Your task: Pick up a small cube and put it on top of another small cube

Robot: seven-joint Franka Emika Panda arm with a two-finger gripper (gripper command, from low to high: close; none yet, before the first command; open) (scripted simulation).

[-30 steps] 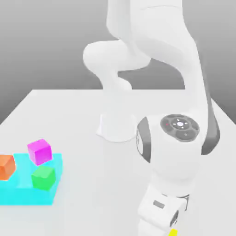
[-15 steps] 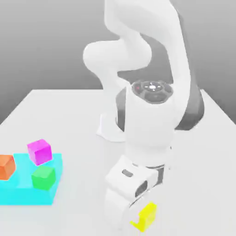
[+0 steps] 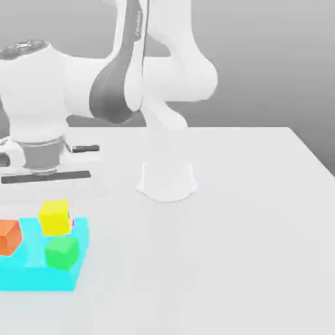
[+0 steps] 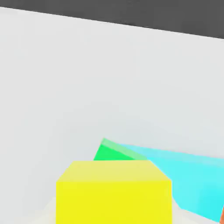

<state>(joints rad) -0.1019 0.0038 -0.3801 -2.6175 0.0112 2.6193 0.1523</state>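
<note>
Nearest to us, at the lower left of the exterior view, we see a cyan tray (image 3: 39, 278) lying flat on the white table (image 3: 242, 216). On it sits a green cube (image 3: 62, 252) toward the tray's right edge, and an orange cube (image 3: 8, 236) at the frame's left border. Just behind the green one we find the yellow cube (image 3: 55, 218), covering all but a thin sliver of the magenta-pink cube (image 3: 72, 223) at its right side; whether the two touch we cannot tell. Directly above, at the left of the frame, the gripper (image 3: 49, 190) hangs over the yellow cube with its fingers pressed together, pinching that cube. In the hand view the yellow cube (image 4: 113, 192) looms large and close, green cube (image 4: 114, 152) and tray (image 4: 192, 177) beyond it. Farther back, the arm's white base (image 3: 167, 180) stands mid-table.
</note>
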